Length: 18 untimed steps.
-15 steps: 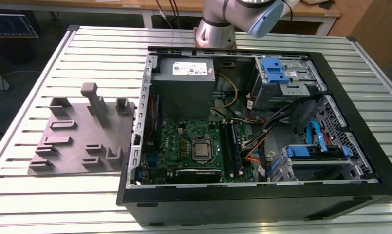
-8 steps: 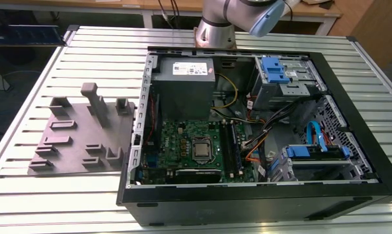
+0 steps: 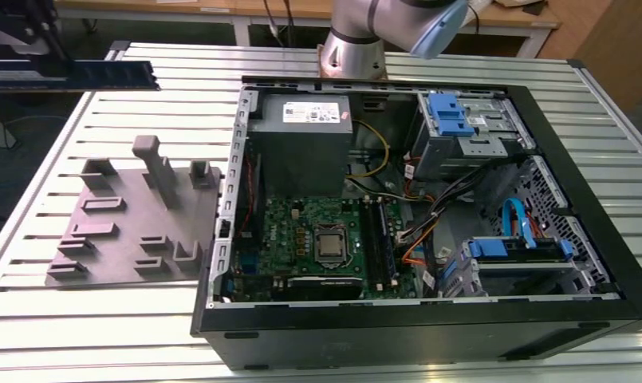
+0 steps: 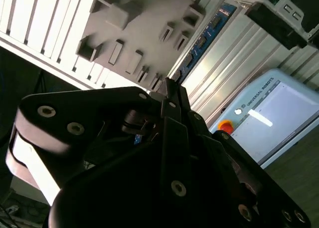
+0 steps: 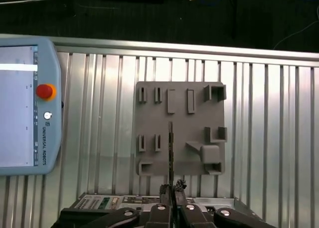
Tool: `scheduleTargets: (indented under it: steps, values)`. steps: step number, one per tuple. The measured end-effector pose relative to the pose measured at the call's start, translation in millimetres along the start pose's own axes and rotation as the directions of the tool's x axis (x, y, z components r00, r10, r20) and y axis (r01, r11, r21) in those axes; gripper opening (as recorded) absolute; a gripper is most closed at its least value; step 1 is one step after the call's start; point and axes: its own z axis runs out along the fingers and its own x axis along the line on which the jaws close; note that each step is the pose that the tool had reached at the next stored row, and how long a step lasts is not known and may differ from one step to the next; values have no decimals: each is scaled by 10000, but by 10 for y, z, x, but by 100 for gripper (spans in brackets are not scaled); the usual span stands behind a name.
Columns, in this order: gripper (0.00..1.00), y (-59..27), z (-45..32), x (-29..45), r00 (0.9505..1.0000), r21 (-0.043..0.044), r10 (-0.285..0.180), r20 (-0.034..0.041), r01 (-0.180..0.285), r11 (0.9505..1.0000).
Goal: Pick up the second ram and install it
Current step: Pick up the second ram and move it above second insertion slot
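Memory stick [image 3: 97, 76] pinched edge-on in hand [image 5: 172, 192], hanging above grey tray [image 5: 179, 123]; open computer case [image 3: 406, 329] beside tray. Judgement: keep stick level, line up with slot on green board [image 3: 299, 219], press straight down, evenly, no twist.

The tray [image 3: 124, 243] sits on the table [image 3: 87, 335] beside the case [image 3: 406, 339].

The exterior view looks down at a slant from high above the tabletop [image 3: 139, 120], taking in the open computer case [image 3: 427, 335] and grey tray [image 3: 119, 239]. The first wrist view faces straight down past the pincer [image 5: 172, 190]. The second wrist view sits close behind it, tilted. Both wrist views share the tray and the teach pendant [image 5: 20, 113].
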Motion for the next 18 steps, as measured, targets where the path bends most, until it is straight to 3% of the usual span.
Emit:
scheduleTargets:
  steps: [18]
  values:
    - [13,-831,209,36,10000,-1,0,0,0,10000]
